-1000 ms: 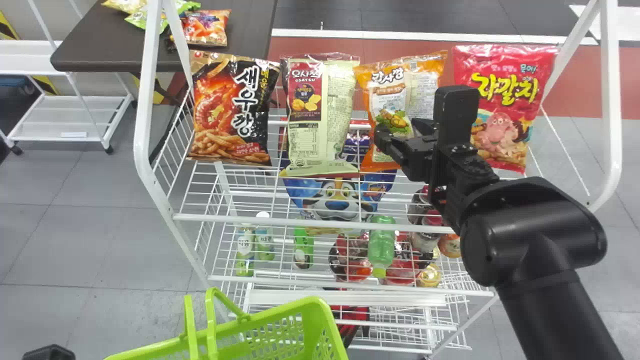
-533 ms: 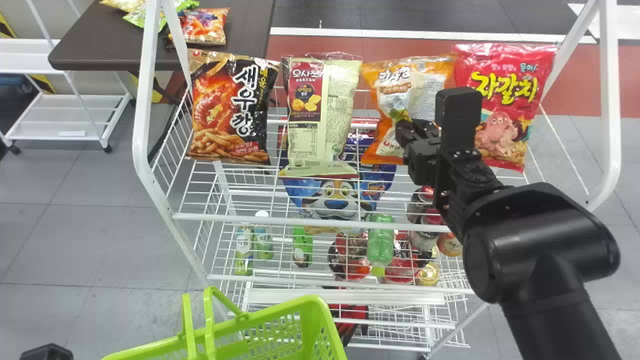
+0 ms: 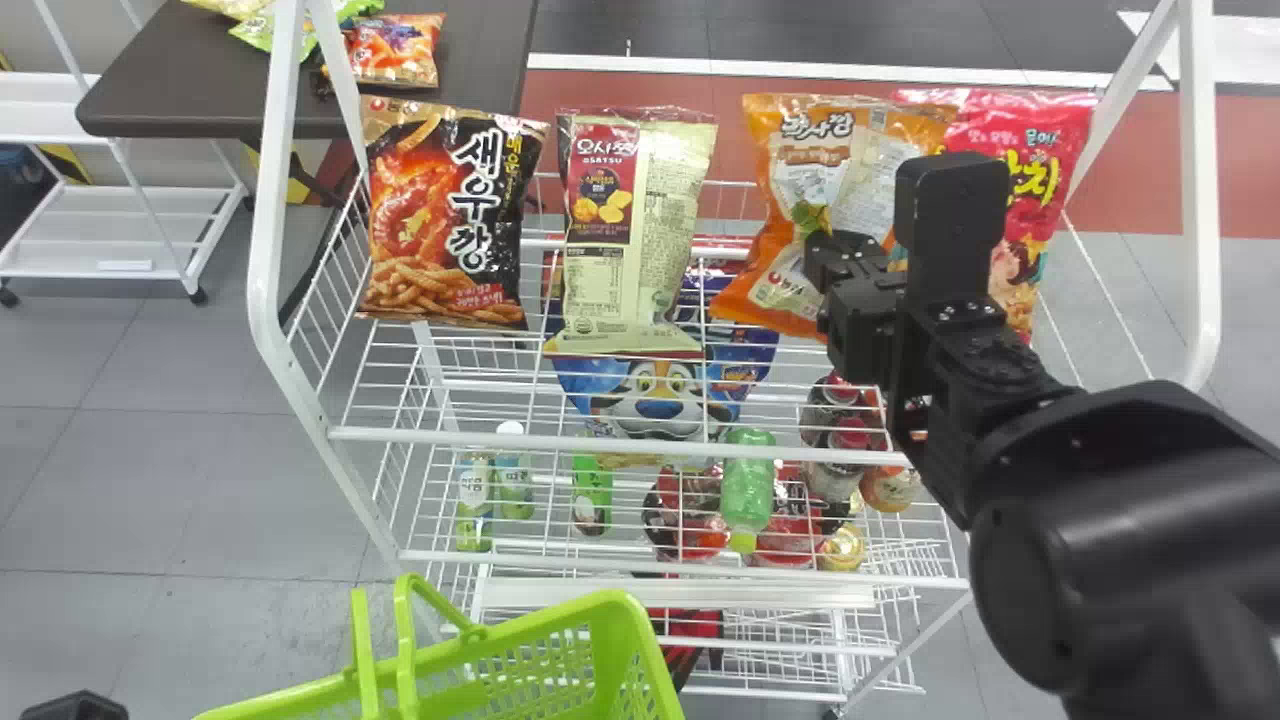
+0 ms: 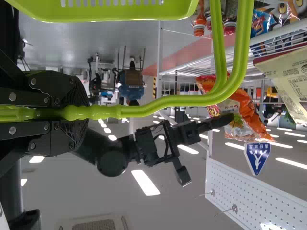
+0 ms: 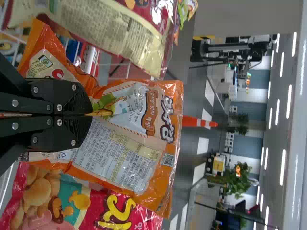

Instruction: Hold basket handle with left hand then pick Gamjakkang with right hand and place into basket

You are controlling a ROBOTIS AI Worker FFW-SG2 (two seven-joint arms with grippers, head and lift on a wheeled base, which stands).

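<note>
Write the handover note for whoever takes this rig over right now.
Left gripper: fingers closed around the green basket handle.
Right gripper: fingers closed on the Gamjakkang, the orange bag, creased at the grip.
Where things are: the Gamjakkang is tilted at the rack's upper level, partly in front of the red bag. The basket is low, on the near side of the rack.
Done: handle held, Gamjakkang gripped.
Left: bring the bag to the basket, lower it in, release.
</note>
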